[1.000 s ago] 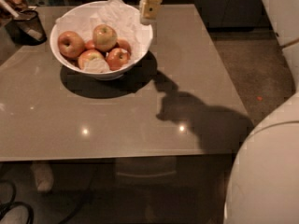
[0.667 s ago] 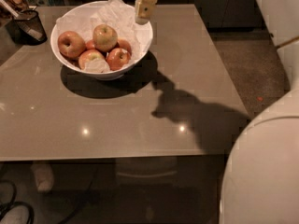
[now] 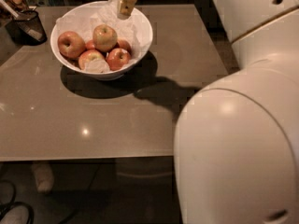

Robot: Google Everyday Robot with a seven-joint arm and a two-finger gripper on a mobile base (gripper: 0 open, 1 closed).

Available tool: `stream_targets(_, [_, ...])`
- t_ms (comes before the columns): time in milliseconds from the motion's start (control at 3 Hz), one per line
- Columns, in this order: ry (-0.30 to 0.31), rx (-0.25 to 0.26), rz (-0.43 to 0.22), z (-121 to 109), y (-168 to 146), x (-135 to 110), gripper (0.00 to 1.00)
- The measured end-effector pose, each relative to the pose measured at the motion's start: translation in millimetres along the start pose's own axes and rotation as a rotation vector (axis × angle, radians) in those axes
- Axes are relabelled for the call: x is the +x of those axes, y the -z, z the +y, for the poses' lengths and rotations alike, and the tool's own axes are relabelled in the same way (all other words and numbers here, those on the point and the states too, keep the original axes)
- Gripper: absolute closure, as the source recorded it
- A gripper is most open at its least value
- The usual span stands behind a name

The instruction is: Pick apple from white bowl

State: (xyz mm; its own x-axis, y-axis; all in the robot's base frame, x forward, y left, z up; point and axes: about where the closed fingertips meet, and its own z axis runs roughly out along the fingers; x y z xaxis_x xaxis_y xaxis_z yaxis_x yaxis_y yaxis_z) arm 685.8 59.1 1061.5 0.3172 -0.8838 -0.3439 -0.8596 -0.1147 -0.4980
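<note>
The white bowl [image 3: 143, 28], lined with crumpled white paper, stands at the far left of the brown table [image 3: 140, 125]. The pale yellow-green apple [image 3: 104, 36] sits on top of the pile in the bowl's middle. Darker red apples [image 3: 117, 58] lie in front of it and a bigger orange-red apple [image 3: 71, 44] lies to its left. My gripper [image 3: 124, 12] hangs from the top edge over the bowl's rear right part, above and to the right of the pale apple, apart from it. Its upper part is cut off by the frame.
A small dark mesh cup [image 3: 28, 26] with utensils stands left of the bowl at the table's far left edge. My white arm housing [image 3: 238, 148] fills the lower right and hides that part of the table. The floor shows below the table's front edge.
My gripper has moved left, from beside the bowl's right rim to over the bowl's rear part. The white arm housing has swung left and fills more of the view.
</note>
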Motion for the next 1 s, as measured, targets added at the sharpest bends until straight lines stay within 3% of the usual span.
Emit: stream_targets(1000, [-0.028, -0.081, -0.033, -6, -52, 0, 0.1])
